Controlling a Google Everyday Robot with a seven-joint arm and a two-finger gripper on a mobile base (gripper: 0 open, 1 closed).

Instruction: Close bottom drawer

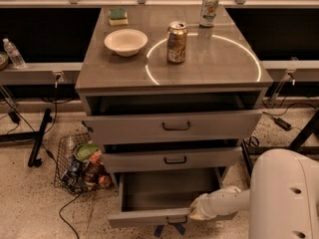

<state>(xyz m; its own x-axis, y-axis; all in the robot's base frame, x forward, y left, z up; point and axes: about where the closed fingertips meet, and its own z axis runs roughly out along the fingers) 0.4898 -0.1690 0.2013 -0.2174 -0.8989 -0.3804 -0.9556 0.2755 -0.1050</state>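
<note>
Tool (196, 211) at bottom drawer (142, 217), front toward camera

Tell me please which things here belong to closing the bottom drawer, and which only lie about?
Belong to the job:
grey bottom drawer with narrow front, pulled out
white gripper, at that drawer's front, right of its dark bar handle

Only lying about:
round cream bowl
gold metal can
green-white metal can
green sponge
wire basket on the floor

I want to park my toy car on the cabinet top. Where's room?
The cabinet top is bare right of the gold can, and along the front edge below the bowl. The back has room too, between sponge and green can. The end effector is down at the front of the bottom drawer.
</note>
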